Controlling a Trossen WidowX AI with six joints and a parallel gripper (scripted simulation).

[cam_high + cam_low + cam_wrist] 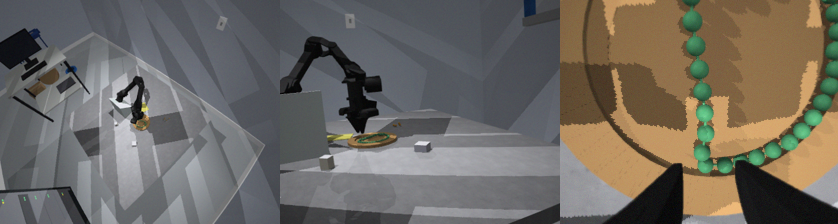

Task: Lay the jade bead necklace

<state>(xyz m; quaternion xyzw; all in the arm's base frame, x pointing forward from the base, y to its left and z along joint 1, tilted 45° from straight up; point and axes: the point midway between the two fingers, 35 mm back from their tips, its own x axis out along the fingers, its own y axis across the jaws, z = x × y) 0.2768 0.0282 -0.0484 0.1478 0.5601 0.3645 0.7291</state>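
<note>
Looking from my distant seat, I found the jade-green bead necklace [139, 127] [366, 141] [704, 113] lying on the round, orange-brown wooden board [147, 125] [393, 139] [610, 160]. In the wrist view, its right-hand run followed the dark circular groove [647, 162], while the other run crossed the inner face of the board, away from the groove. The two runs met in a tight bend at the lower part of the groove, so the necklace was only partly in its place.

Just beyond this bend, my black parallel-jaw gripper [134, 121] [360, 131] [708, 170] was pointing down, with its tips above the board's edge region. It was open by a modest gap, and it had hold of nothing. The black jointed arm [140, 90] [340, 56] made a high bend above it.

Near the board I saw a flat yellow piece [145, 107] [343, 137] and a large pale upright panel [120, 106] [302, 127]. A small whitish block [134, 143] [422, 146] and a small beige block [116, 124] [327, 162] rested apart from the board. Farther out were small orange-brown pieces [166, 119] [395, 125], too small for me to identify, and a black flat monitor [18, 48] stood on a pale desk [53, 56].
</note>
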